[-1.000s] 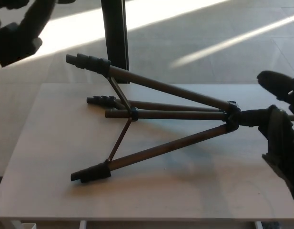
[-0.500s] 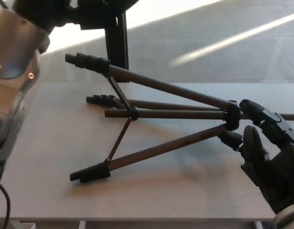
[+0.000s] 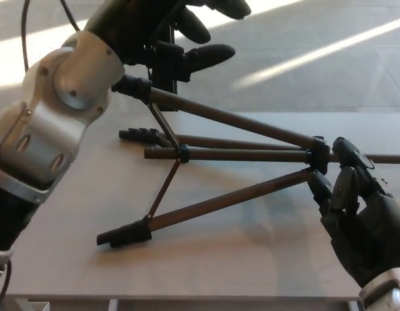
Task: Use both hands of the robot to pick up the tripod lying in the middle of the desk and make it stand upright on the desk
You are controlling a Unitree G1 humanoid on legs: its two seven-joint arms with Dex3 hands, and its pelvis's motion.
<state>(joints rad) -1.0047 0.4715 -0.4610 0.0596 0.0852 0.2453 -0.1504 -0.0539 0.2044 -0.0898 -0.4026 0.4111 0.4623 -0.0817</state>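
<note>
The dark tripod (image 3: 238, 155) lies on the pale desk (image 3: 70, 214) with its legs spread, feet to the left and hub (image 3: 316, 157) to the right. Its upper leg (image 3: 219, 116) slants up off the desk. My left hand (image 3: 154, 29) hovers open over that leg's foot end, fingers (image 3: 206, 55) spread, and my forearm hides the foot's tip. My right hand (image 3: 362, 220) is open at the lower right, its fingertips (image 3: 345, 150) pointing up right beside the hub. I cannot tell whether they touch it.
A black upright post (image 3: 163, 74) stands behind the desk's far edge, just under my left hand. Beyond lies grey floor with bright sun stripes. The desk's front edge (image 3: 187, 298) runs along the bottom of the head view.
My left arm has swung in from the upper left, bringing the hand over the raised leg's foot. The right hand has crept slightly closer to the hub. The tripod has not moved.
</note>
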